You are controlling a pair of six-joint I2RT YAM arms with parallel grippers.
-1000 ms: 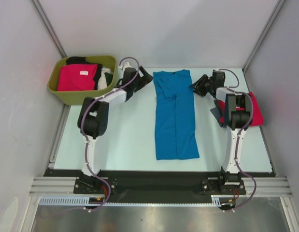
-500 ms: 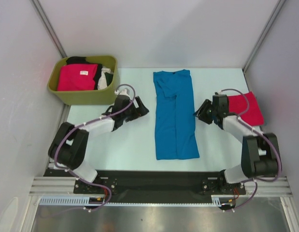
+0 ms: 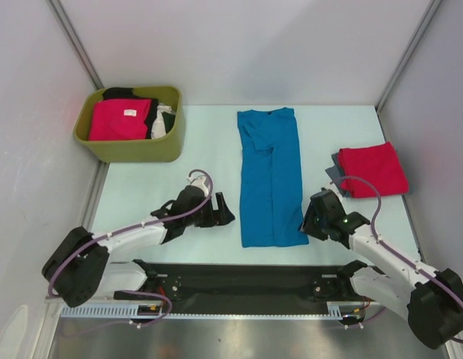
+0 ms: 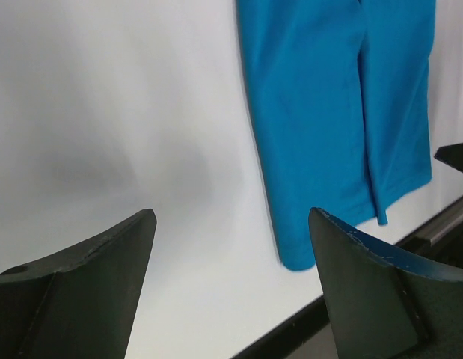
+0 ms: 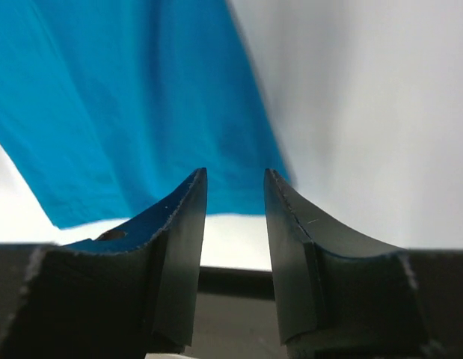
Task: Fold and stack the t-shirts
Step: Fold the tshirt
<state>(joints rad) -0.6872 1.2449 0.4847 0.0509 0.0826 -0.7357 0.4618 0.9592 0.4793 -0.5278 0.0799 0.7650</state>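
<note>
A bright blue t-shirt (image 3: 270, 179) lies folded into a long strip in the middle of the table, collar at the far end. My left gripper (image 3: 225, 217) is wide open and empty, low over the table just left of the shirt's near hem. The left wrist view (image 4: 231, 217) shows the shirt (image 4: 328, 97) ahead to the right. My right gripper (image 3: 306, 223) is at the hem's near right corner, its jaws a narrow gap apart and empty (image 5: 232, 176), with the blue cloth (image 5: 126, 97) just beyond the tips. A folded red t-shirt (image 3: 373, 168) lies at the right.
An olive-green tub (image 3: 134, 149) at the back left holds a crimson-pink shirt (image 3: 119, 120) with a white label, a black one (image 3: 123, 93) and a white one (image 3: 164, 120). A grey cloth (image 3: 334, 173) shows under the red shirt. The table's black front rail (image 3: 238, 273) is close behind both grippers.
Both arms have swung back from the far, collar end of the blue shirt to its near hem, one on each side. The shirts have not moved.
</note>
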